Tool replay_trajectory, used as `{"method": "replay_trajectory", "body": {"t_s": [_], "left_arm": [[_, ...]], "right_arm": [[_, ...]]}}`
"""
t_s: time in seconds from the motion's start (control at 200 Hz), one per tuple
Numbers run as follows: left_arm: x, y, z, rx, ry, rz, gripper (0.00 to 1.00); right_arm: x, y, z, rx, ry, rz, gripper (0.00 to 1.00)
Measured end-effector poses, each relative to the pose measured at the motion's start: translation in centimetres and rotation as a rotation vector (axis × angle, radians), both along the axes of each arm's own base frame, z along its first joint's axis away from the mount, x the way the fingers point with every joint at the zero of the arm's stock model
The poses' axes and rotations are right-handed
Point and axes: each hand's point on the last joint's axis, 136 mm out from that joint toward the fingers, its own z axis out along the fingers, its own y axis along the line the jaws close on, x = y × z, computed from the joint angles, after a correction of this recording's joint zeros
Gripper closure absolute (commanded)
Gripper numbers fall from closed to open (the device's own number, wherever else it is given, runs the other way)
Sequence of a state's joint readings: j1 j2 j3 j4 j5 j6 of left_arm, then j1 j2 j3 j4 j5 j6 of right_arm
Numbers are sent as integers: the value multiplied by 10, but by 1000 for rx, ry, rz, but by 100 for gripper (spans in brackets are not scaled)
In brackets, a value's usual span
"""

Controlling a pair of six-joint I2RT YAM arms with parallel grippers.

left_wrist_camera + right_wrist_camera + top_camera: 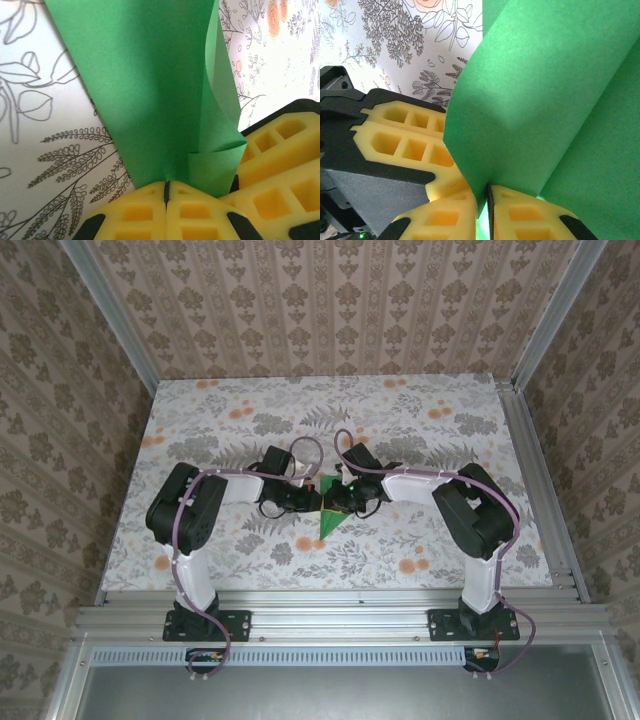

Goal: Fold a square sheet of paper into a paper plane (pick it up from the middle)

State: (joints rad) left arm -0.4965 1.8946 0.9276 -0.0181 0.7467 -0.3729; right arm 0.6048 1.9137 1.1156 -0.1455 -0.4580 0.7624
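Folding underway, roughly midway by my judgement. Part-folded, the sheet of paper (328, 521) is over mid surface (250, 420), tapering to a point toward my bases. My left end effector (166, 186) is clamped on it; my right end effector (488, 192) has its parted fingers around it from the opposite side. Both arms bend inward, elbows out, wrists meeting. Next move calls for flattening the curled flap (215, 165) without tearing.
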Motion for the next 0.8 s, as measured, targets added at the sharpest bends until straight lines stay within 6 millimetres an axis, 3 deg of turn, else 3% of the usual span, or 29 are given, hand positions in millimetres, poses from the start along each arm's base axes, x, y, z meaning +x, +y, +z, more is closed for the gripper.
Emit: {"method": "replay_trajectory", "body": {"t_s": [0.3, 0.8], "left_arm": [[0, 4, 2, -40, 43, 40, 100], [1, 18, 6, -69, 101, 112, 100]], "right_arm": [[0, 1, -13, -6, 14, 3, 84], [1, 5, -13, 15, 11, 5, 84]]}}
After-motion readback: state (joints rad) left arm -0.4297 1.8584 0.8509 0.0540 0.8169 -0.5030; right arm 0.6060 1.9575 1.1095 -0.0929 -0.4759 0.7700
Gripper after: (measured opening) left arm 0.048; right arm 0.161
